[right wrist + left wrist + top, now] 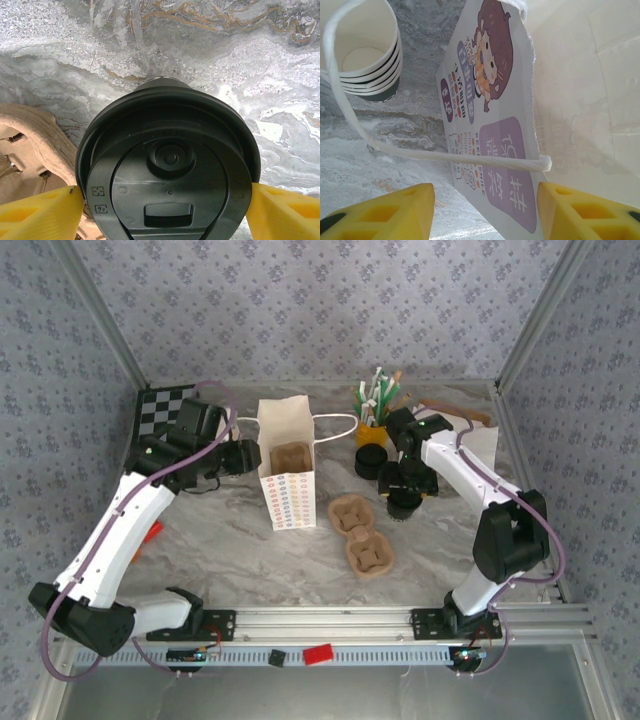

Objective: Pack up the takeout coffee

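The takeout coffee (170,165), a dark cup under a round black lid, stands upright at the table's right middle (403,506). My right gripper (167,212) comes down on it from above (405,488), and both yellow pads press the lid's rim: shut on it. I cannot tell whether the cup rests on the table. The white dotted paper bag (287,478) stands open left of centre. My left gripper (485,210) is at its left rim (250,458), jaws open, one finger outside and one inside the printed wall (495,125). The bag's white cord handle (445,156) crosses just ahead of the fingers.
A brown pulp carrier (291,455) sits inside the bag; another lies between bag and cup. Another black-lidded cup stands behind (370,460), beside a yellow holder of straws (375,415). A checkerboard (160,410) is at the back left.
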